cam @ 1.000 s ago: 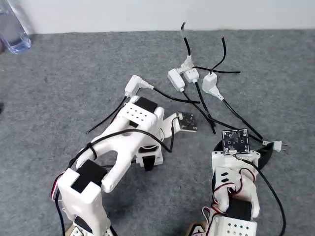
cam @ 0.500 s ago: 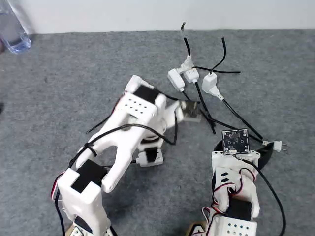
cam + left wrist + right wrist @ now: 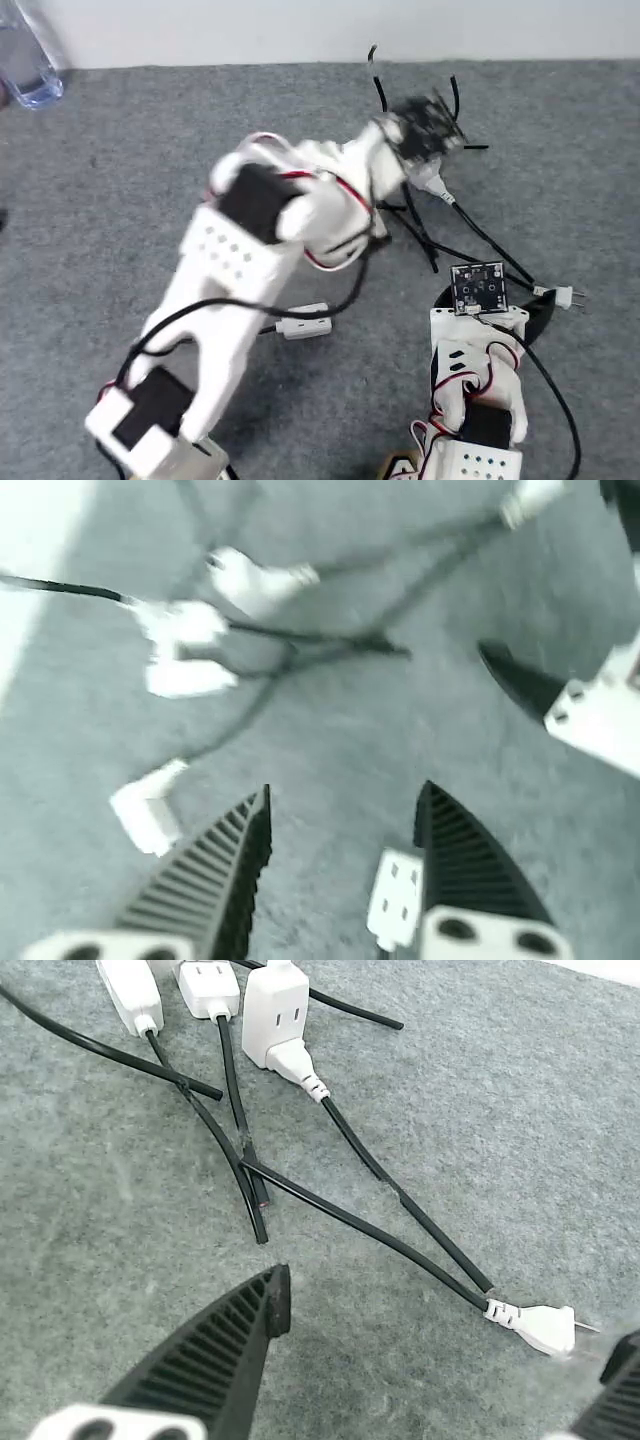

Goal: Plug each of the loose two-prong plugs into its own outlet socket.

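Left gripper [image 3: 347, 792]: partly open, empty, above outlet sockets [image 3: 275, 1005] near tabletop's far edge. Right gripper [image 3: 450, 1315]: open, empty, near loose plug [image 3: 535, 1325].

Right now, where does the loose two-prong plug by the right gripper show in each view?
High view: plug on the right, prongs pointing right.
Right wrist view: plug ahead of the open jaws.
Left wrist view: blurred plug, far from the jaws.
Shared landmark: white outlet socket whose cable runs toward the plug.
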You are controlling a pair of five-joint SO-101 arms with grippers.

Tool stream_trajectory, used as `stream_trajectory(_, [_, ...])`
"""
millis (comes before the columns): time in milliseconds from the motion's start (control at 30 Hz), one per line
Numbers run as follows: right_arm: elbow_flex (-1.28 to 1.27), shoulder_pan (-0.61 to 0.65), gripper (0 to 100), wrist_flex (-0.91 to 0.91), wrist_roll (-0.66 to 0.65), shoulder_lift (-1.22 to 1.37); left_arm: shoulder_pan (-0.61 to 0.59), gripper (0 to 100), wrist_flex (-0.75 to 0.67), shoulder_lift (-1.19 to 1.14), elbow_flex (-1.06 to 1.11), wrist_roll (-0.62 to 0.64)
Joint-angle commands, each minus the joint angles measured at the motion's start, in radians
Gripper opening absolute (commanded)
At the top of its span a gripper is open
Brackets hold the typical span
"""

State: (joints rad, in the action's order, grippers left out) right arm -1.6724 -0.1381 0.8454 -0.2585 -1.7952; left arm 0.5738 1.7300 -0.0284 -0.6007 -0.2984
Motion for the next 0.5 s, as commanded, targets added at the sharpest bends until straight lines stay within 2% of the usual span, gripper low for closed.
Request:
stream_trajectory(0, [-0.011,0.004,46.3,-0.012,0.003,-0.010,-0.069,21,0.021,0.097,-0.090,0.071])
stream_trajectory(300, [-0.011,0.007,46.3,-0.012,0.003,-0.004,-0.423,21,0.006,0.239,-0.305,0.196])
stream_trajectory(467, [-0.011,0.008,46.3,-0.012,0.003,-0.002,-0.617,21,0.014,0.318,-0.343,0.307])
